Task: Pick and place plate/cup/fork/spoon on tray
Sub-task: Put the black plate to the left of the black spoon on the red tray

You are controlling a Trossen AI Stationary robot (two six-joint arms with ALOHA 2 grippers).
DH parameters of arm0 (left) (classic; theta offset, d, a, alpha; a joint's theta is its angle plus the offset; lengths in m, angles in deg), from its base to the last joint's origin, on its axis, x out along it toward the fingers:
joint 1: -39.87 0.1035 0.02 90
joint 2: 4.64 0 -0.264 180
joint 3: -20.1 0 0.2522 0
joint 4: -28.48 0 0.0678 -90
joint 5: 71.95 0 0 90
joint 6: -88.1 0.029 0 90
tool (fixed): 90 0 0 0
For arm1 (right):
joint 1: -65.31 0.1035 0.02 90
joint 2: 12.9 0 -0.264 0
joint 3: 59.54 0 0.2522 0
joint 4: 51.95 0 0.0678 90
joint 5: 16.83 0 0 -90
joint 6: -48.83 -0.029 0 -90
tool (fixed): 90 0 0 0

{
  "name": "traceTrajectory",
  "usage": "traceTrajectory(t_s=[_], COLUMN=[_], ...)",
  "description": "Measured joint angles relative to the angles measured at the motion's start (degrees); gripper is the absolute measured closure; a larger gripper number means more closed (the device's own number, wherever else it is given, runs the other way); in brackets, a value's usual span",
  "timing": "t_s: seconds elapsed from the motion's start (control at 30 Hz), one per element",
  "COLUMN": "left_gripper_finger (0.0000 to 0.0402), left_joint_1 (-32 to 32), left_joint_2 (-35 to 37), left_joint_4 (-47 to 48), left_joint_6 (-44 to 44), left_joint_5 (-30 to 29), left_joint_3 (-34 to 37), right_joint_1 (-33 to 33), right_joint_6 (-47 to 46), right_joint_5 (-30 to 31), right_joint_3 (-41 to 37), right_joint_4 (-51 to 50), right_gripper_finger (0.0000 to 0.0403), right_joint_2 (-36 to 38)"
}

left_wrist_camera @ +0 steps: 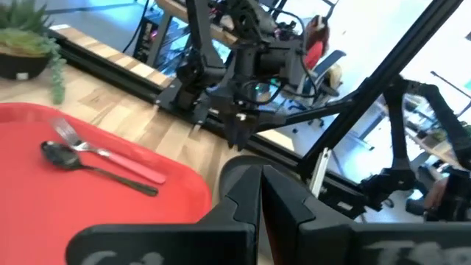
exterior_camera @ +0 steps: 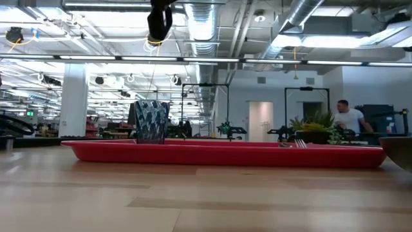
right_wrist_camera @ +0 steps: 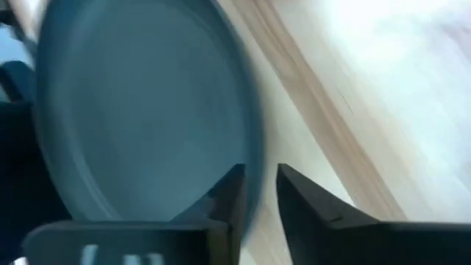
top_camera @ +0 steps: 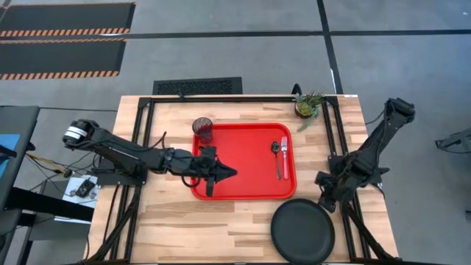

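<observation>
The red tray (top_camera: 243,162) lies mid-table. The dark cup (top_camera: 202,129) stands upright in its far left corner and also shows in the low view (exterior_camera: 151,122). The dark spoon (top_camera: 276,156) and the pink fork (top_camera: 285,157) lie side by side on the tray's right part; both show in the left wrist view, spoon (left_wrist_camera: 81,163) and fork (left_wrist_camera: 110,153). The black plate (top_camera: 302,231) lies on the table near the front edge, right of the tray. My left gripper (top_camera: 229,174) is shut and empty above the tray's left half. My right gripper (top_camera: 324,200) is at the plate's far right rim. My right gripper has the plate's rim (right_wrist_camera: 254,158) between its two fingers, one finger (right_wrist_camera: 232,193) over the plate's inner side and one (right_wrist_camera: 298,193) outside it, with only a narrow gap between them. It comes from the plate's far right side. The plate lies on the table.
A small potted green plant (top_camera: 307,104) stands at the table's far edge, right of the tray. Black frame rails run along both table sides. In the low view a person (exterior_camera: 347,119) stands in the room far behind the table.
</observation>
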Motion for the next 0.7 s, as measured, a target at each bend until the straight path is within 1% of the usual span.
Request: traceTrajectory(t_s=[0.2, 0.33, 0.43, 0.5, 0.6, 0.7], left_gripper_finger=[0.0401, 0.0401, 0.0401, 0.0401, 0.0401, 0.0401], left_joint_1=[0.00, -0.16, -0.64, -0.93, -1.47, -1.93], left_joint_2=[1.46, 1.57, 1.57, 1.57, 1.57, 1.57], left_joint_4=[3.13, 5.31, 5.80, 5.89, 5.87, 5.87], left_joint_6=[1.22, 1.11, 1.08, 1.07, 1.03, 0.85], left_joint_5=[-0.38, -0.82, -1.87, -2.34, -3.02, -3.66], left_joint_3=[0.00, 0.00, 0.00, 0.00, 0.00, 0.00], right_joint_1=[0.59, 0.55, 0.53, 0.53, 0.53, 0.47], right_joint_6=[-0.88, -0.84, -0.80, -0.78, -0.77, -0.75], right_joint_5=[-3.26, -3.36, -3.47, -3.51, -3.37, -2.10], right_joint_3=[0.00, 0.00, -0.61, -1.79, -3.41, -3.85], right_joint_4=[-4.82, -7.84, -7.35, -4.03, 4.38, 6.01], right_gripper_finger=[0.0207, 0.0173, 0.0164, 0.0164, 0.0169, 0.0173], right_joint_2=[-0.02, -0.02, -0.02, -0.04, -0.02, -1.00])
